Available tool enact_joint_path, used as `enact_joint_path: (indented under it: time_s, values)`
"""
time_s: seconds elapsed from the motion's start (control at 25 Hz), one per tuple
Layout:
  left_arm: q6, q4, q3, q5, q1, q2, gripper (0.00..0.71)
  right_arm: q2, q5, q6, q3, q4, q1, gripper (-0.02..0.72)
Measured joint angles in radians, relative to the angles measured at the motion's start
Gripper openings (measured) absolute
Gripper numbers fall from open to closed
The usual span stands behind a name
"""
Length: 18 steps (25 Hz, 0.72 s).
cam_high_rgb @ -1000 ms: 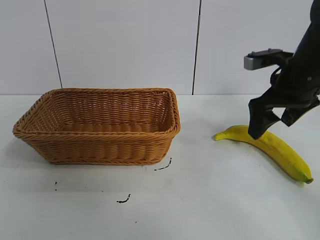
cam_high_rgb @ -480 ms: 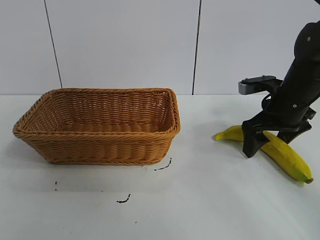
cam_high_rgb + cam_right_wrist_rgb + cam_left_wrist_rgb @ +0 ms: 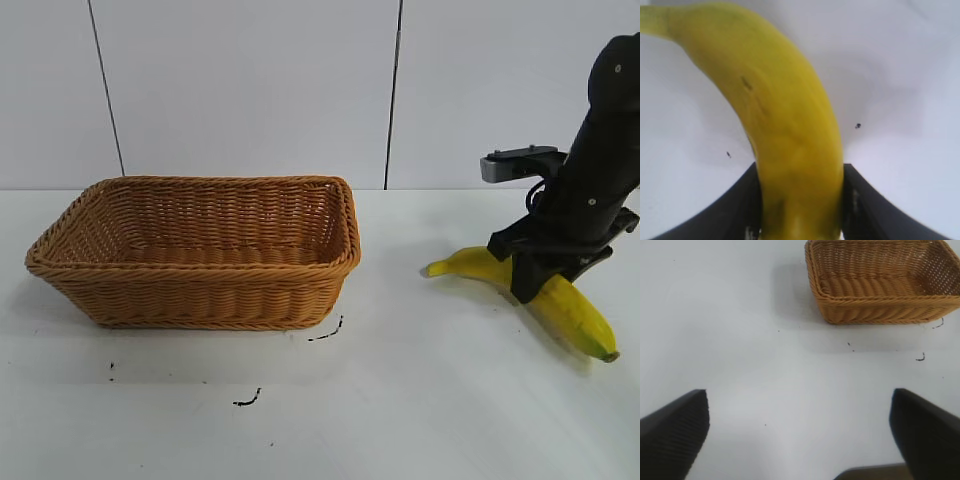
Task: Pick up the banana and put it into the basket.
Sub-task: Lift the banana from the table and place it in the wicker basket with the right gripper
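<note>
- Exterior view: banana (image 3: 570, 309) lies on the white table (image 3: 420, 400), well off to the right of the basket (image 3: 200, 252). Right gripper (image 3: 540, 272) sits down over its middle.
- Left wrist view: left gripper (image 3: 800, 432) hangs above bare table with its jaws spread wide, basket farther off.
- Right wrist view: both fingers (image 3: 735, 210) press the banana's sides, so it's clamped on it.
</note>
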Motion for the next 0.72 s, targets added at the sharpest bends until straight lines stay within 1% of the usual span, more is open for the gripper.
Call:
enact_joint_path:
  time_s: [0.04,0.16,0.24,0.32,0.4,0.52,0.6,0.72]
  values:
    - [0.0,0.0,0.0,0.0,0.0,0.0,0.695,-0.013,0.043,0.0,-0.038,-0.001,0.0,0.317]
    - [0.0,0.0,0.0,0.0,0.0,0.0,0.695,-0.038,0.215,0.001,-0.168,-0.006,0.007,0.317]
    - [0.0,0.0,0.0,0.0,0.0,0.0,0.695,-0.041,0.304,0.001,-0.258,-0.007,0.02,0.317]
    - [0.0,0.0,0.0,0.0,0.0,0.0,0.695,-0.041,0.366,0.001,-0.345,-0.014,0.042,0.317]
    - [0.0,0.0,0.0,0.0,0.0,0.0,0.695,-0.041,0.401,0.002,-0.416,-0.032,0.08,0.317]
    - [0.0,0.0,0.0,0.0,0.0,0.0,0.695,-0.028,0.408,0.008,-0.525,-0.064,0.152,0.317]
    - [0.0,0.0,0.0,0.0,0.0,0.0,0.695,0.004,0.421,0.008,-0.61,-0.072,0.198,0.317]
    - [0.0,0.0,0.0,0.0,0.0,0.0,0.695,0.076,0.462,-0.002,-0.736,-0.082,0.264,0.317]
